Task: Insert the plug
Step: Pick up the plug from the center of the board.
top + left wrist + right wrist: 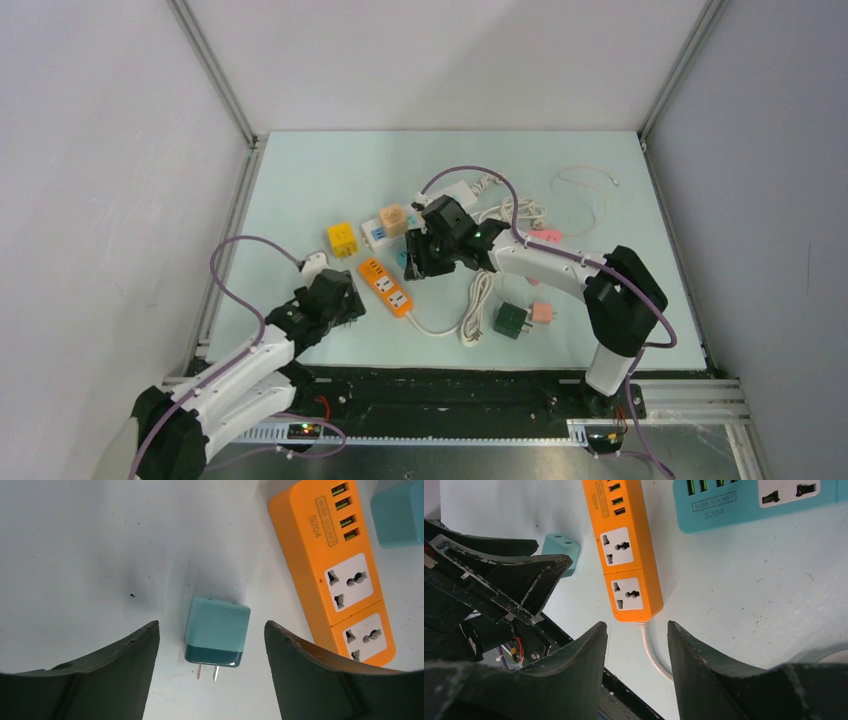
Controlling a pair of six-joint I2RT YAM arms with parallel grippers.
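White walls (100, 200) boxed in the pale green mat (300, 170) on three sides, with metal frame rails (215, 70) climbing from its back corners. From the top camera we saw plenty of bare mat along the back and far left. The clutter sat mid-table: an orange power strip (386, 287), a yellow cube (342, 238), a green adapter (511, 320) and loops of white cable (480, 310). The left gripper (345, 300) hung near the mat's front-left edge, just beside the strip, and the right gripper (420, 262) was over the middle.

Left wrist cam: the teal plug (217, 632) lay flat on the mat with its prongs toward the camera. It sat between the left fingers, which stood wide apart and touched neither side. The orange strip ran just to its right, sockets up.

Right wrist cam: those fingers had a narrow gap with nothing clamped, hanging above the strip's cable end. A blue power strip (754, 500) lay further back. The plug peeked out beside the left arm's finger, left of the orange strip.
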